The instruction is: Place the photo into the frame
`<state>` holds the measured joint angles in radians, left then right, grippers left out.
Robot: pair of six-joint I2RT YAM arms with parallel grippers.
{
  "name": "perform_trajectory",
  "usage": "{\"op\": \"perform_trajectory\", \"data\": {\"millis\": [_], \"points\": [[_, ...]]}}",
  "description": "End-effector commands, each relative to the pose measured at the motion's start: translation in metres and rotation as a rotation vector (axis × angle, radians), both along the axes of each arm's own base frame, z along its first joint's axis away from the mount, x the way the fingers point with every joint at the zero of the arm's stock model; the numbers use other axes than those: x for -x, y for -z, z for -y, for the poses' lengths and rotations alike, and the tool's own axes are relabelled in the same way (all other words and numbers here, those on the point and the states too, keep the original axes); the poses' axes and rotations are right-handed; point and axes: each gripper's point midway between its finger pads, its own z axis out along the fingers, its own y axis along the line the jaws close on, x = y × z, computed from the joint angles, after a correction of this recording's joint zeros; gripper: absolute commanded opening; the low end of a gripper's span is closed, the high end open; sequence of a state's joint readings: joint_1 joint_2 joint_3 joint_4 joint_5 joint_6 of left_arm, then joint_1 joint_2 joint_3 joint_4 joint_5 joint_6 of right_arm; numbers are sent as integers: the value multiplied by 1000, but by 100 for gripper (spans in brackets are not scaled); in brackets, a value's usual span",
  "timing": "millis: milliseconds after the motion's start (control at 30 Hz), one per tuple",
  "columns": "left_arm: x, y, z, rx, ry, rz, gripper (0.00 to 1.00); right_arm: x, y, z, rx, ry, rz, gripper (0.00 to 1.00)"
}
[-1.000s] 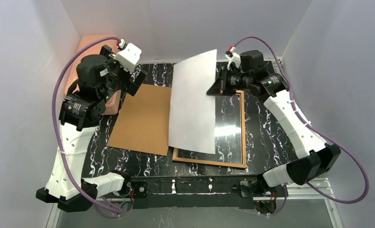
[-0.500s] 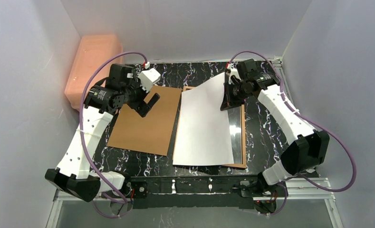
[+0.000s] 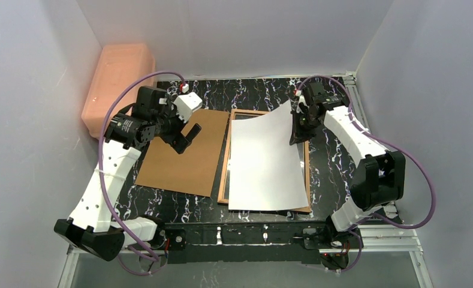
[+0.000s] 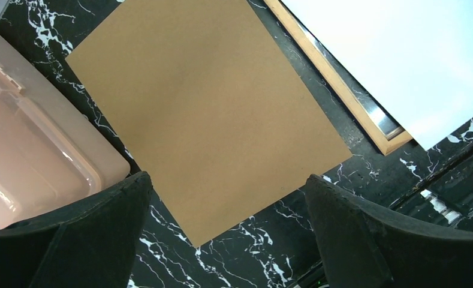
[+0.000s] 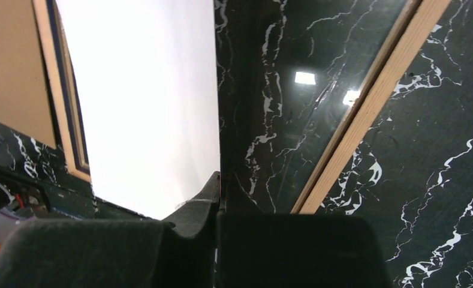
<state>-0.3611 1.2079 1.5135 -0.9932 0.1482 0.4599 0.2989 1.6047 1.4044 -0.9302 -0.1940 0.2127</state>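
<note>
Top external: right end effector clamps photo by its right edge.

Robotics lab test cell, not a home. Plain white panel walls box in 9, 12 and 3 o'clock. Black white-veined marble-look tabletop. Bare aluminium extrusion rail at 6 o'clock. Purple sheathed cables looping loose. Translucent pink plastic storage bin at 10 o'clock.
</note>
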Motion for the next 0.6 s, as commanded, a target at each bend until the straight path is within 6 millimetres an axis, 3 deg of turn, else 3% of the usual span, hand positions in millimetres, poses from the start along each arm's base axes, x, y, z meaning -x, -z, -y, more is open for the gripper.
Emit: {"op": "perform_trajectory", "data": {"millis": [0,233,567], "points": [[7,3,0,22,-8,-22,98,-17,-3,7,-10,70,85,1],[8,3,1,28,-17,-30,98,-22,12,16,2,114,86,1],[14,3,-2,23,-21,-36,98,-39,11,16,-5,125,151,1]]}}
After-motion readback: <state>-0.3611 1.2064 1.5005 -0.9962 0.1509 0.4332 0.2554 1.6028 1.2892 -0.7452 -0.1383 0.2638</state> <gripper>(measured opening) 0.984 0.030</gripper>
